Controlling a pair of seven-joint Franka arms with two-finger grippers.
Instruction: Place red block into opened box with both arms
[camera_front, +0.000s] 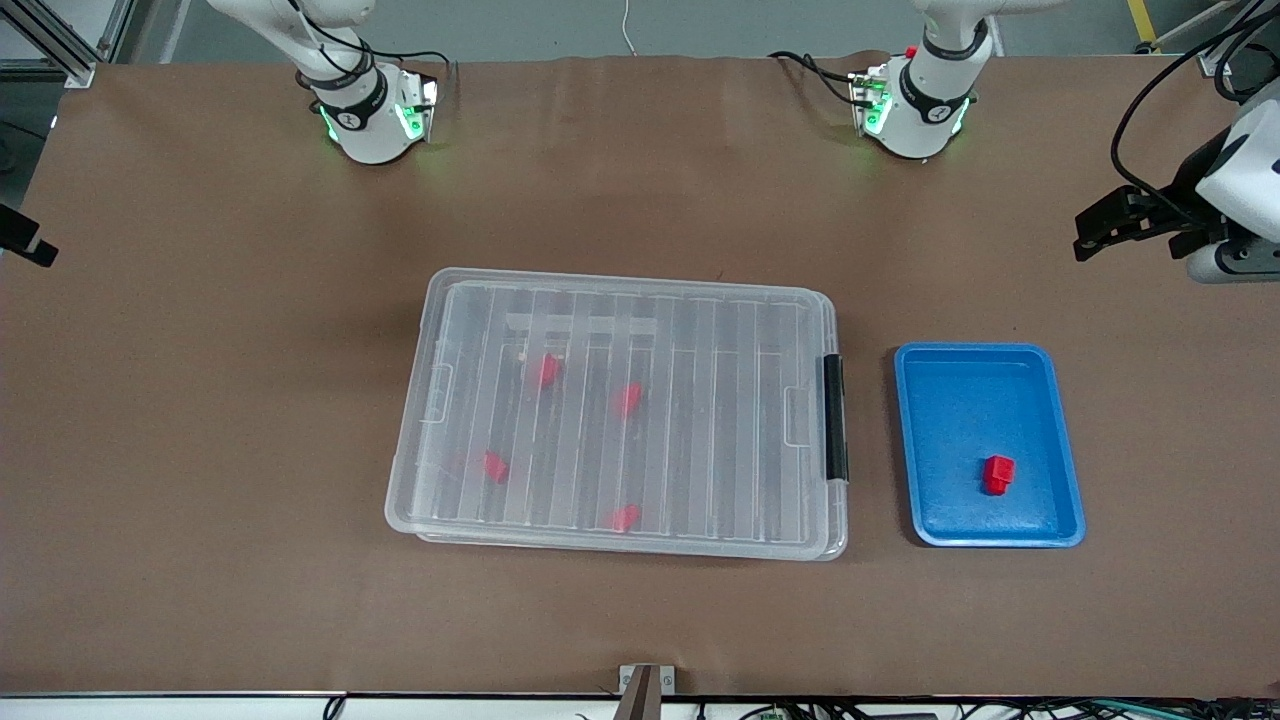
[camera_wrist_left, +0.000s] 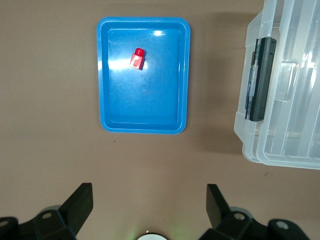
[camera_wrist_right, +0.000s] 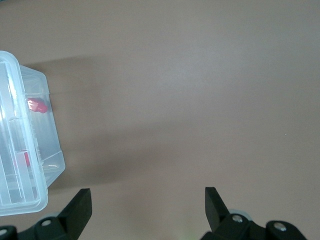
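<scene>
Red plastic, hard and light: the red block (camera_front: 998, 474) lies in the blue tray (camera_front: 1064, 440), toward the front camera's end of it. It looks stiff and slick, best pinched across its flat sides. Beside the tray sits the box (camera_front: 616, 411), lid shut, black latch (camera_front: 835, 416) facing the tray. Farther off, the left gripper (camera_wrist_left: 149, 200) hangs wide open and empty over bare table beside the tray. The right gripper (camera_wrist_right: 148, 201) is likewise spread and empty.

A tiny bright red plastic block (camera_front: 998, 474) is seen inside a shallow blue tray (camera_front: 1068, 470) beside the large clear lidded plastic box (camera_front: 620, 410), apparently latched shut.
</scene>
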